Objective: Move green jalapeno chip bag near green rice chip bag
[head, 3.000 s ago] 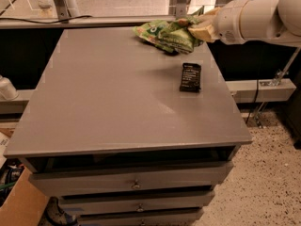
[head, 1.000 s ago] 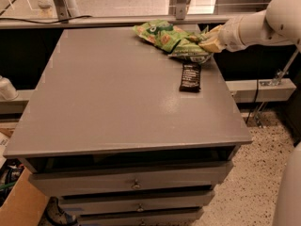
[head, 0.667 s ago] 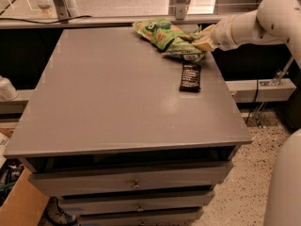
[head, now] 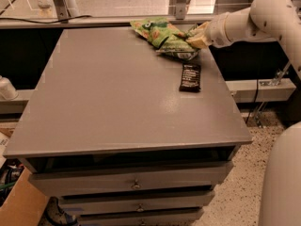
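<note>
The green jalapeno chip bag [head: 178,49], lime green with pale edges, lies on the grey table [head: 117,93] near its far right corner. It touches the green rice chip bag [head: 153,31], which has orange-pink round patches and lies just behind it to the left. My gripper [head: 197,36] is at the right end of the jalapeno bag, low over the table, on the white arm [head: 254,18] that reaches in from the right.
A dark snack bar [head: 190,76] lies on the table just in front of the bags. The table has drawers [head: 136,185] below. A ledge with cables runs behind. A cardboard box [head: 19,206] sits on the floor at the lower left.
The gripper has come down with the jalapeno bag from above the far right corner. The bag now rests on the table against the rice bag. In the last second there was little movement.
</note>
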Controlling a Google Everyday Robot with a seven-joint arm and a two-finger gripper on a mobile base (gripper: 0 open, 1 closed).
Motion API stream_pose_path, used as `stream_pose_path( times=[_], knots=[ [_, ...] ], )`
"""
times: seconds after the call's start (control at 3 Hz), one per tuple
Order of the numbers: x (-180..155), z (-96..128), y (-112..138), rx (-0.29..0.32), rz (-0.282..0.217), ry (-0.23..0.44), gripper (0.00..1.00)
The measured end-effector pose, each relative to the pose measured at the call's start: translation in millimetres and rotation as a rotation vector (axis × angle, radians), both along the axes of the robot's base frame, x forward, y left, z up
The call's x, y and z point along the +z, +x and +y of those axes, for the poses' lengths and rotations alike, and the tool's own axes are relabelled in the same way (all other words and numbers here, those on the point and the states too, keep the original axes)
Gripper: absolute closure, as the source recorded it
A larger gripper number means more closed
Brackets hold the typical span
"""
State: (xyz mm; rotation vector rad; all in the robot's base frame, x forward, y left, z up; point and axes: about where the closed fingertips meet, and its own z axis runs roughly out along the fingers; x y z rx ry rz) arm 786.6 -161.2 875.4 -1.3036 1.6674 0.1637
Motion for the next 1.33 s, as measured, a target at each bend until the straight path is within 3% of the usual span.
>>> stream_pose_path(
  times=[0.67, 1.0, 1.33],
  knots=[
    [8.2, 7.9, -7.4, -0.009, 0.007, 0.003, 0.12],
    [7.7, 14.4, -13.3, -0.004, 0.015, 0.002, 0.0],
    [12.8, 15.0, -21.6, -0.004, 0.013, -0.002, 0.0]
  ],
)
